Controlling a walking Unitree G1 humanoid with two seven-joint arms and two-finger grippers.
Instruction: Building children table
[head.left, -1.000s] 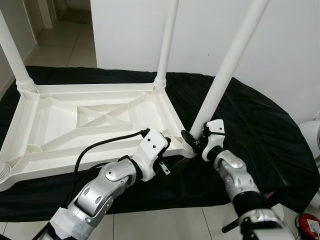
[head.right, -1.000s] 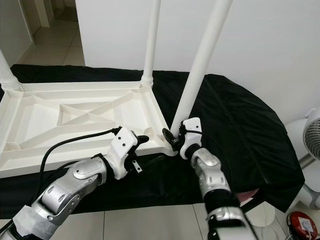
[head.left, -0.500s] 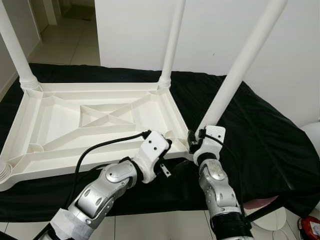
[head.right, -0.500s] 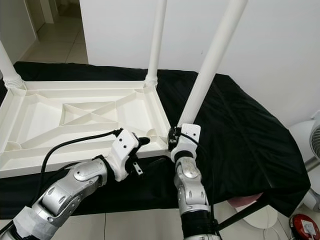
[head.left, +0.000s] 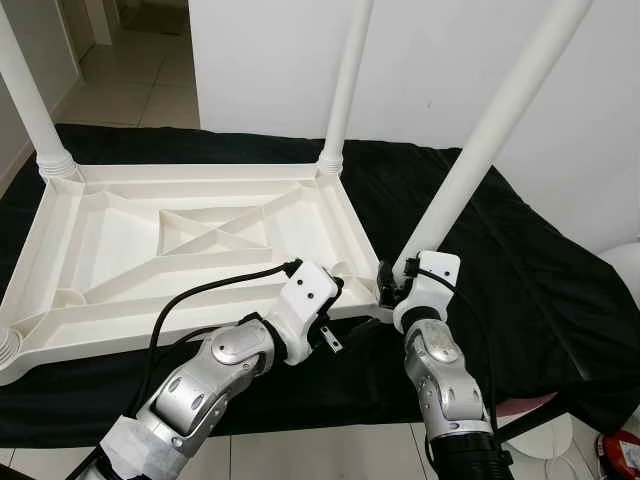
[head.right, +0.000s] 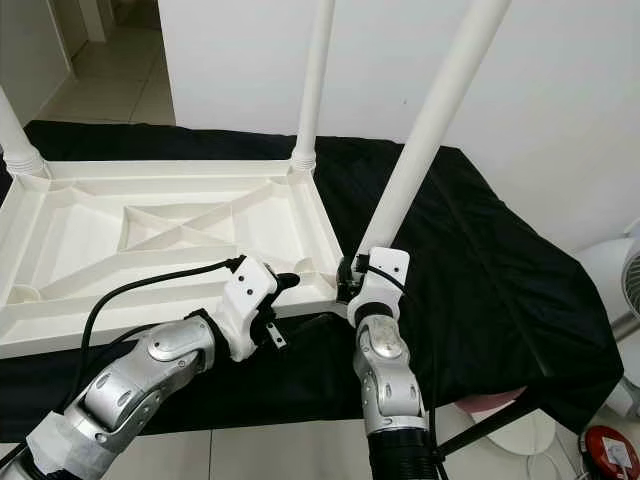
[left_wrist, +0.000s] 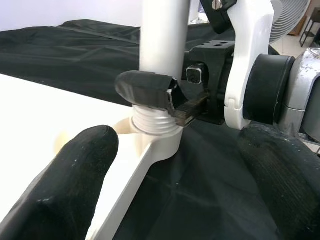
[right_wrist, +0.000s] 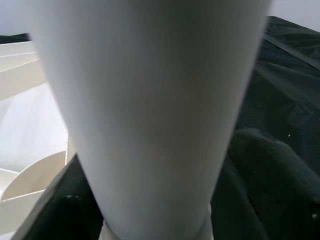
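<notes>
At table corner (head.left: 372, 312) — right hand (left_wrist: 165, 97) open around leg (head.left: 480, 150) | left hand (left_wrist: 190, 200) released

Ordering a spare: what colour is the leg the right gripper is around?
White leg, clearest in left eye view.

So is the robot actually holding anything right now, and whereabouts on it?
No: the right gripper is open around the near-corner table leg at its base, just above the threaded collar. The left gripper is open beside the tabletop, holding nothing.
</notes>
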